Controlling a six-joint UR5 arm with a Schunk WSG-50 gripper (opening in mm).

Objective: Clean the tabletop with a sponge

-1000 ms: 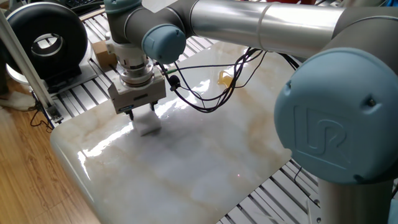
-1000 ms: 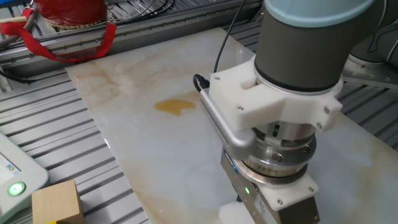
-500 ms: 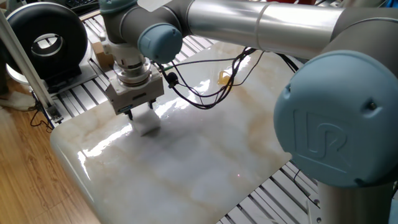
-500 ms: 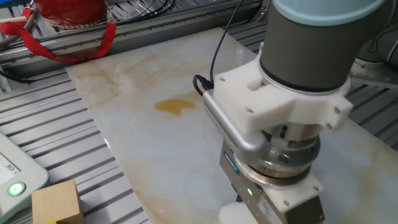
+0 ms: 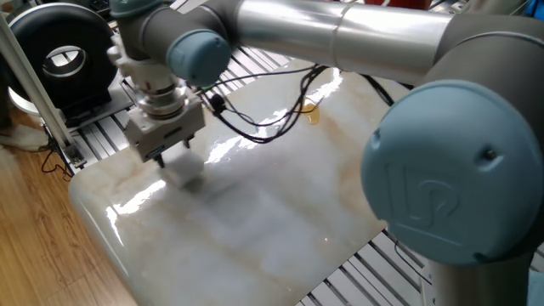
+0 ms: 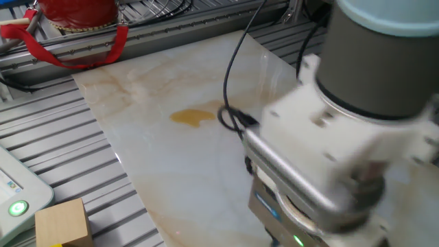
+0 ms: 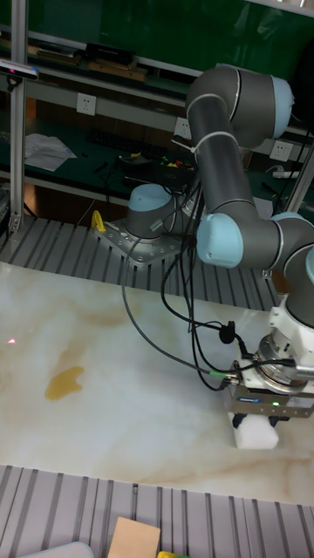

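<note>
Your gripper points straight down with its jaws clamped on the sponge, which is held just above the tabletop near the slab's front edge in the tall fixed view. In one fixed view the same gripper stands over the sponge close to the rounded corner of the tabletop; that picture is a little smeared, so the fingertips themselves are hard to make out, though the white block shows right between and below them. In the other fixed view the wrist fills the right side and blurs badly, and you cannot see the sponge there.

The amber stain lies well apart from the sponge, toward the far side of the slab along its length; you see the stain plainly in the other fixed view too. A black cable loops from the wrist across the marble. A tan cardboard box rests on the ribbed grey frame beside the slab.
</note>
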